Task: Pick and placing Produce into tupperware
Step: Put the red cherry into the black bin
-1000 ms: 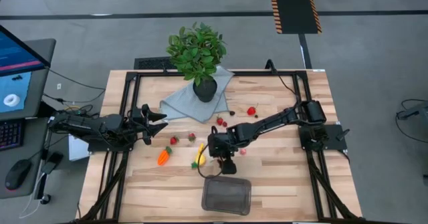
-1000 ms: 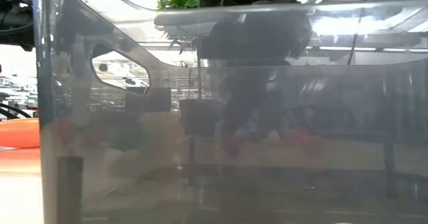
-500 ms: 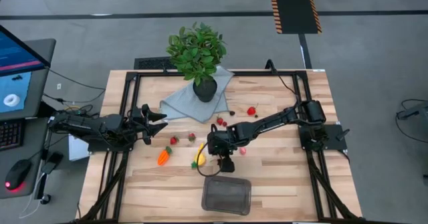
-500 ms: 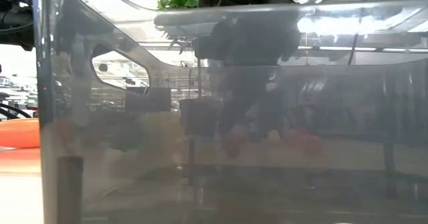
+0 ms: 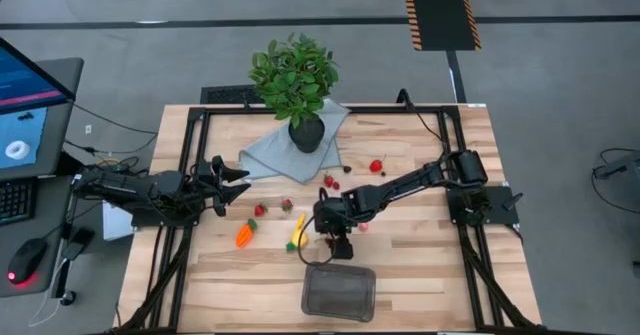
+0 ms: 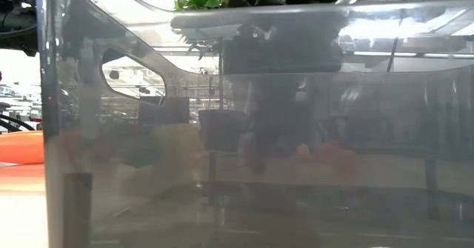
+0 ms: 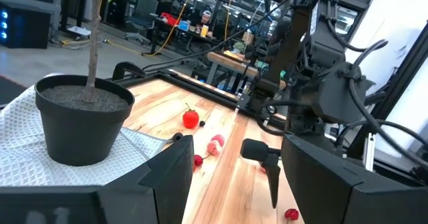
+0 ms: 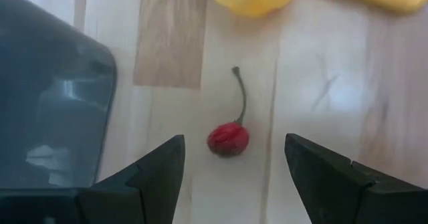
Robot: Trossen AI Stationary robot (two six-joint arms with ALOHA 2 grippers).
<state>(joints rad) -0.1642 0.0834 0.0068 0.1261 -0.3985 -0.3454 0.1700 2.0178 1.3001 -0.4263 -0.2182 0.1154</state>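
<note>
2 dark fingers of the right gripper stand wide apart over a small red cherry lying on the bench, just beside the tupperware. Left gripper waits open near the bench's left edge, holding nothing.

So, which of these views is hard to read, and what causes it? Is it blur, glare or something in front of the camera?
Low view: the clear tupperware stands right before the lens, so everything behind shows hazy and grey, with bright glare streaks along its rim. Right wrist view: the red cherry is fairly sharp, while the yellow pieces at the edge look soft. High view: evenly lit and readable.
</note>
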